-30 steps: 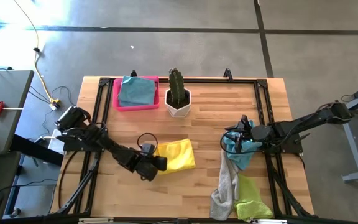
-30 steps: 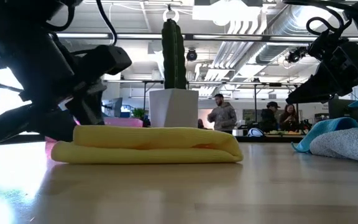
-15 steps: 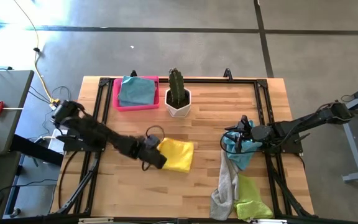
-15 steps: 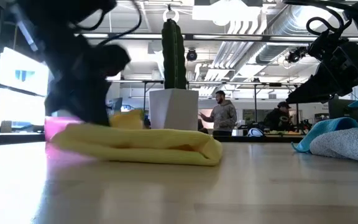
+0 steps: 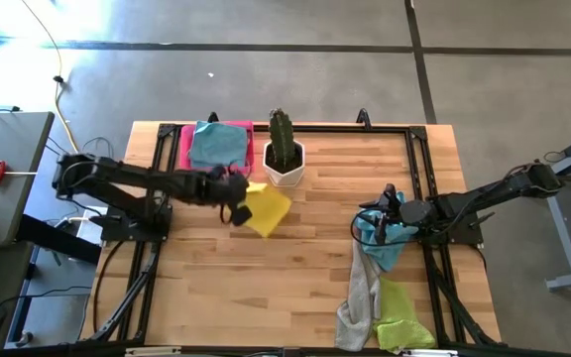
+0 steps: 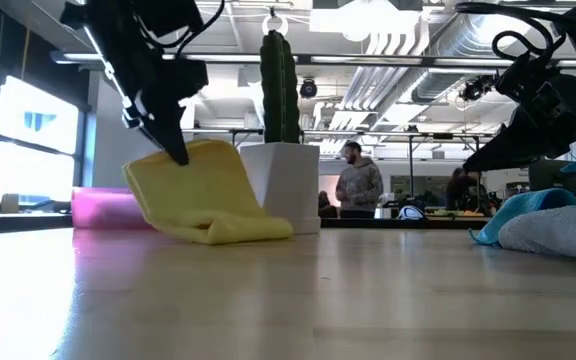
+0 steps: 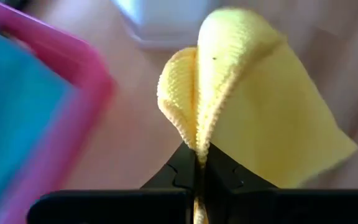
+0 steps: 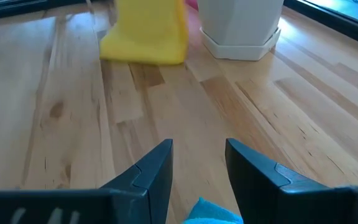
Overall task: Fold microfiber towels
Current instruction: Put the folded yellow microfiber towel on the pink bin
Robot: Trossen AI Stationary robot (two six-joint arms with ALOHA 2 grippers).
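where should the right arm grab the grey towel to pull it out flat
Grip the grey towel at its lower end, near the table's front edge, coming straight down from above. It lies as a long crumpled strip; its upper end runs under the blue towel and the open right gripper, and the green towel lies close against one side. The lower end looks freest.
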